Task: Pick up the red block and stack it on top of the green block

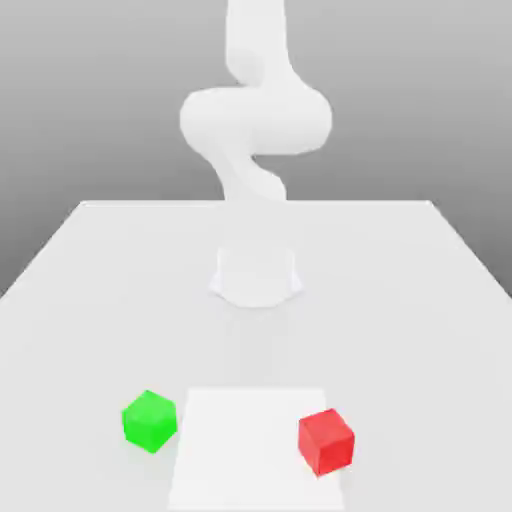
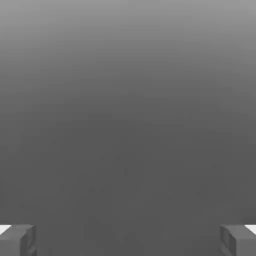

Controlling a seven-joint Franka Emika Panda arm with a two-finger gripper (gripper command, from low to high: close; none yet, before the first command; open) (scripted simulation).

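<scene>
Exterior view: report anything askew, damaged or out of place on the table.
Nothing stands out. The green block and the red block both sit flat on the white table, apart from each other and intact, each turned slightly. The gripper is open and holds nothing.

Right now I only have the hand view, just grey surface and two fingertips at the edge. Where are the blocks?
Observer: In the exterior view the red block sits on the table toward that view's right, partly on a paler square patch.
Operator: And the green one?
Observer: The green block sits toward that view's left, just off the patch, apart from the red one.
Operator: Is anything in the pincer?
Observer: No. The pincer is open with nothing between its fingers, and both blocks rest on the table.
</scene>
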